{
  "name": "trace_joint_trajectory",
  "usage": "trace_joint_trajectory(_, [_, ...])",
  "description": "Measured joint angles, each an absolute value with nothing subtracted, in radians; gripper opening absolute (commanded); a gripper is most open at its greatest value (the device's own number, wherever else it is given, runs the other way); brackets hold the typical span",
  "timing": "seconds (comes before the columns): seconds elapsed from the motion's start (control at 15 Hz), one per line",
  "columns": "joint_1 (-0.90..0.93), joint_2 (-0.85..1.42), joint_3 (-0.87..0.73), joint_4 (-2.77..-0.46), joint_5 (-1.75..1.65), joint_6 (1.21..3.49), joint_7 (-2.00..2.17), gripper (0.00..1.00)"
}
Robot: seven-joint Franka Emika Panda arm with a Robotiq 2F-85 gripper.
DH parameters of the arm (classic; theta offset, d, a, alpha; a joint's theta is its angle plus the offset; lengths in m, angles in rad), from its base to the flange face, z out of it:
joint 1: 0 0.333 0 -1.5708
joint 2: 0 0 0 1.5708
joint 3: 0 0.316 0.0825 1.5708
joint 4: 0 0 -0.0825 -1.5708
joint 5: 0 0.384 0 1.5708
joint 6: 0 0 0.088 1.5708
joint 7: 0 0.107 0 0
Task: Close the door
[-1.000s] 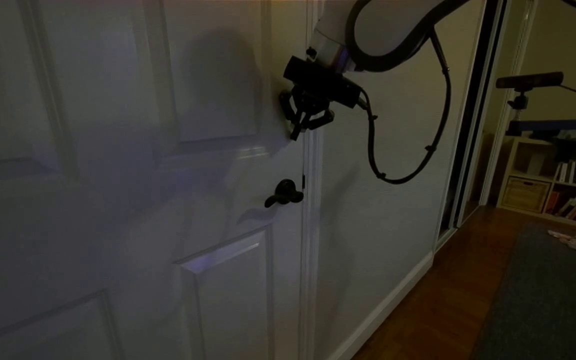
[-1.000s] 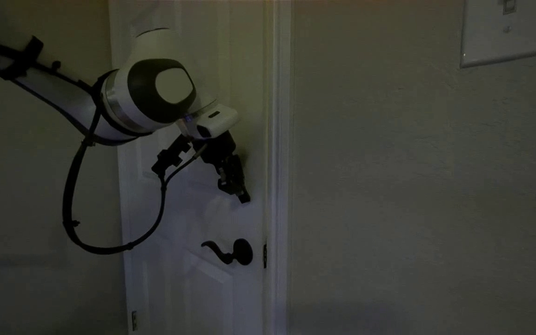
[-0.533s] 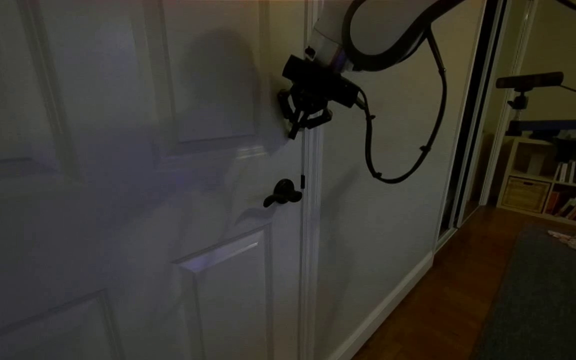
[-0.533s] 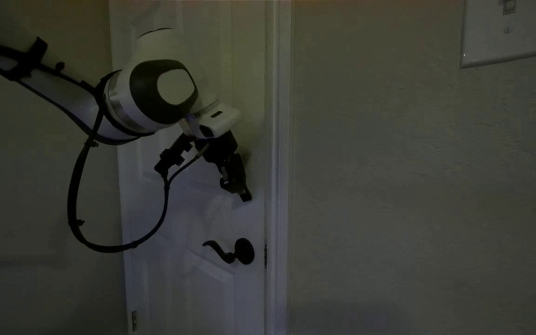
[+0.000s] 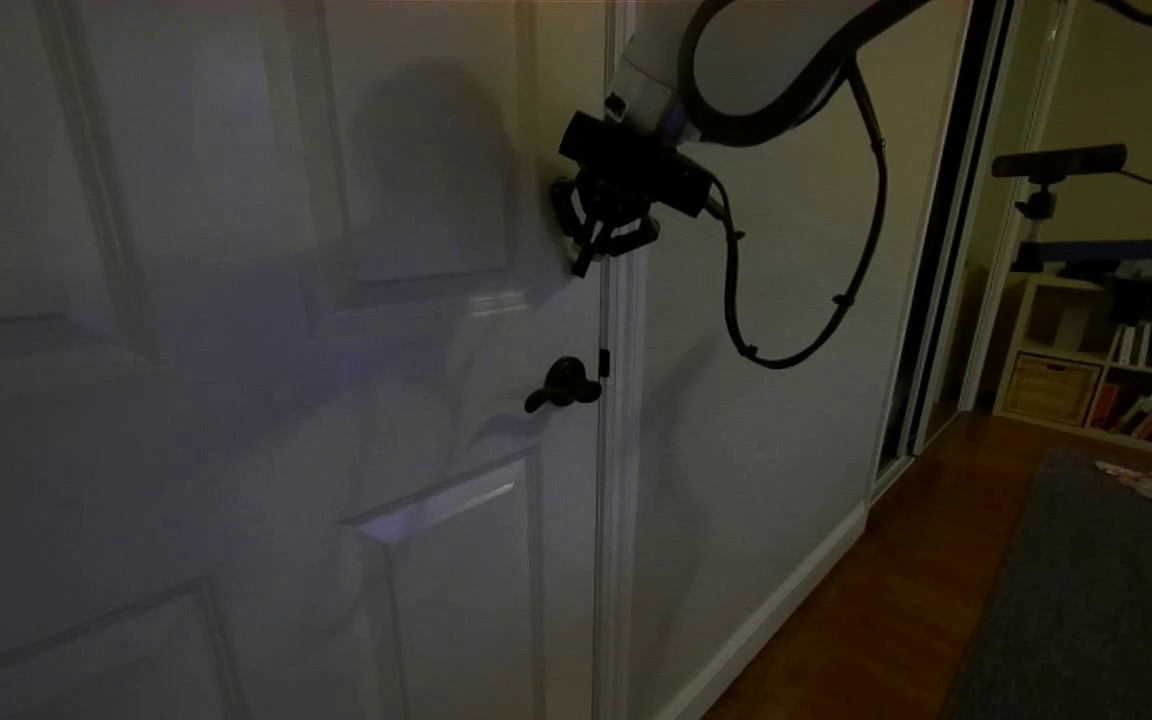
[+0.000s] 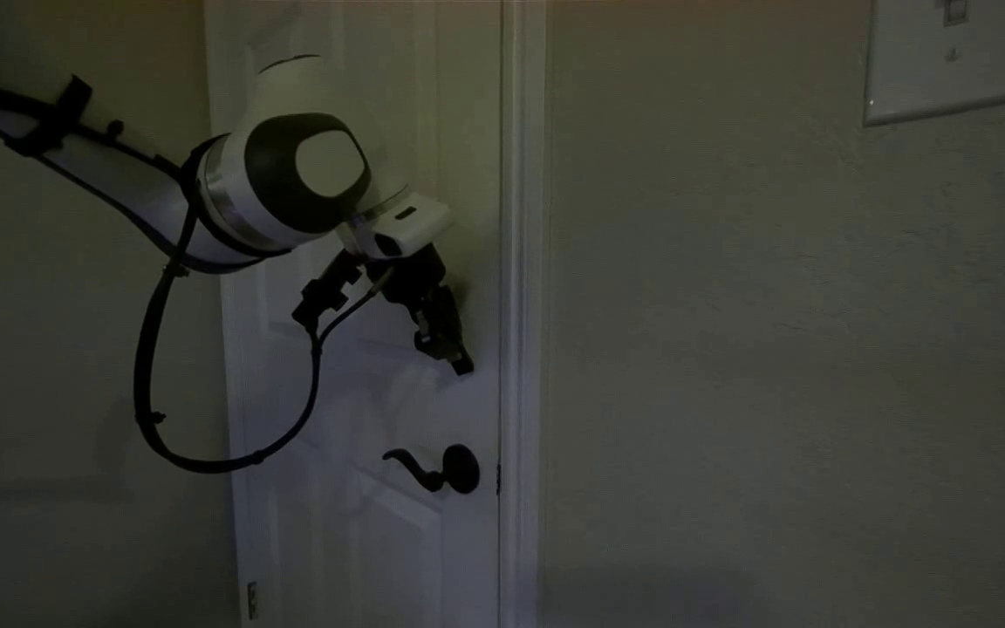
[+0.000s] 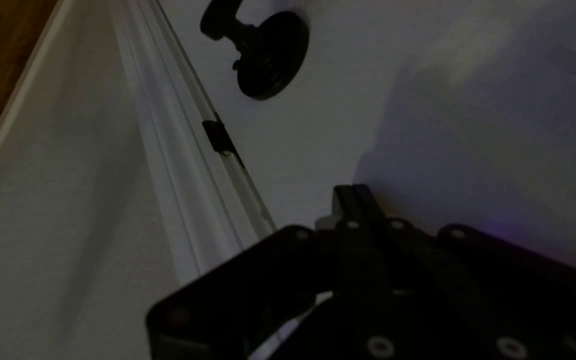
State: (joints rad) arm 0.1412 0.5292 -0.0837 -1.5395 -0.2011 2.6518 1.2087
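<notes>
The white panelled door [image 5: 461, 420] stands nearly flush with its white frame [image 5: 624, 450]. A thin dark gap line runs between them in the wrist view. The door also shows in an exterior view [image 6: 459, 406] and in the wrist view [image 7: 308, 150]. Its black lever handle [image 5: 564, 383] shows in both exterior views [image 6: 461, 468] and in the wrist view [image 7: 274, 55]. My gripper [image 7: 352, 187] is shut with its fingers together and nothing between them. In both exterior views the gripper [image 5: 581, 268] [image 6: 464, 366] is above the handle, its tips at or very near the door's face.
A dark strike plate [image 7: 218, 136] sits on the frame beside the door's edge. Wall [image 6: 694, 349] runs on beyond the frame, with a switch plate [image 6: 952, 61]. A bookshelf [image 5: 1106, 350] and a grey rug [image 5: 1096, 600] are farther off. A cable loop [image 5: 806, 360] hangs from the arm.
The door has swung slightly towards the frame, and my gripper has moved along with it. In an exterior view the dark plate at the door's edge has narrowed to a sliver.
</notes>
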Motion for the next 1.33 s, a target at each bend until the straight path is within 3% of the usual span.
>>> trace_joint_trajectory(0.27, [0.143,0.531,-0.08,-1.539,-0.186,2.65,1.167,0.02])
trace_joint_trajectory(0.33, [0.139,0.531,-0.064,-1.539,-0.154,2.65,1.121,0.27])
trace_joint_trajectory(0.53, [0.12,0.519,0.028,-1.55,-0.011,2.616,0.935,0.34])
trace_joint_trajectory(1.2, [0.117,0.156,0.091,-1.816,0.149,2.006,0.604,0.98])
trace_joint_trajectory(1.33, [0.115,0.088,0.086,-1.861,0.138,1.872,0.545,1.0])
